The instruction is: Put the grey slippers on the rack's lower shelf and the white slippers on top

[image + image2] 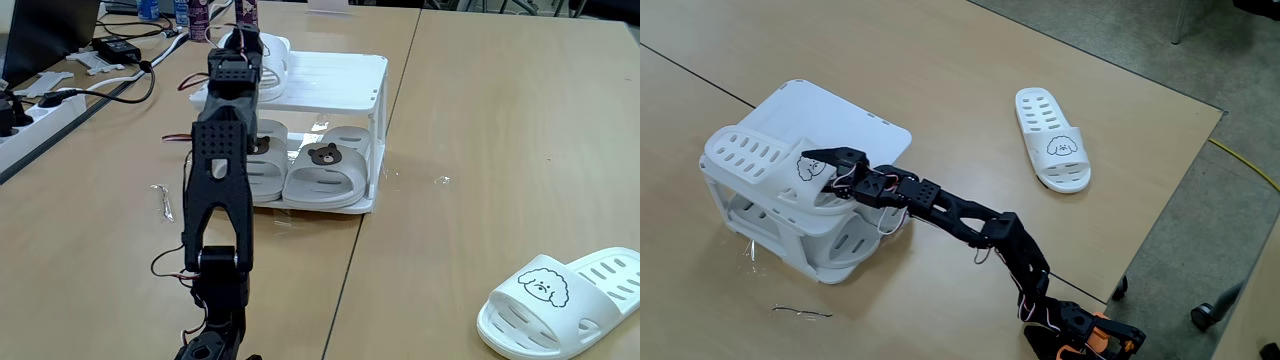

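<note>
A: While the black end effector (818,166) is at the strap of a white puppy-face slipper (760,158) on the white plastic rack's solid top (335,70), could it slide off?

B: Unlikely, it lies flat on the rack; grey bear-face slippers (325,165) sit below, its mate (1053,139) waits on the counter (940,90).

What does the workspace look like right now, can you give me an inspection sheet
Surface: light wood table, two boards joined.
Rack: white, two tiers.
Grey slippers: both on the lower shelf, side by side.
White slippers: one on the rack's top at the hand; the other lying apart on the table.
Clutter: small wire scrap by the arm.
Hand: at the strap of the top slipper; grip cannot be judged.
Cables: black leads and power strip at the table's edge.
Surroundings: grey floor, yellow cable.
</note>
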{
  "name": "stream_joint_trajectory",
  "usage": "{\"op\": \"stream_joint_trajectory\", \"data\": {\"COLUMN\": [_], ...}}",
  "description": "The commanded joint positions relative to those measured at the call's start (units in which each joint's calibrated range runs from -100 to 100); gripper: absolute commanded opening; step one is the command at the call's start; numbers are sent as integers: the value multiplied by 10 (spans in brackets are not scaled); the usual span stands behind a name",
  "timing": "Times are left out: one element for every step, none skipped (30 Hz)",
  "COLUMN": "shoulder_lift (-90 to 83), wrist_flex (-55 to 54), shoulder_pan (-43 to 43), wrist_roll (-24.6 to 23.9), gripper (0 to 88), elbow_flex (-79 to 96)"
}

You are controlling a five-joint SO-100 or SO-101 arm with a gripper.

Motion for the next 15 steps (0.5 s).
{"op": "stream_joint_trajectory", "data": {"shoulder_lift": [-137, -156, -177, -199, -222, -254, -281, -307, -337, -367, -397, -427, -455, -487, -509], "wrist_flex": [-8, -8, -8, -8, -9, -9, -9, -9, -9, -10, -11, -28, -55, -105, -156], "shoulder_pan": [3, 3, 3, 3, 4, 4, 4, 5, 5, 6, 6, 6, 7, 22, 40], "wrist_roll": [4, 4, 4, 4, 4, 4, 4, 4, 4, 4, 4, 4, 4, 4, 4], "gripper": [288, 288, 288, 288, 288, 287, 287, 286, 285, 281, 252, 200, 143, 92, 80], "elbow_flex": [60, 87, 116, 146, 179, 219, 247, 274, 300, 322, 343, 365, 390, 431, 473]}}
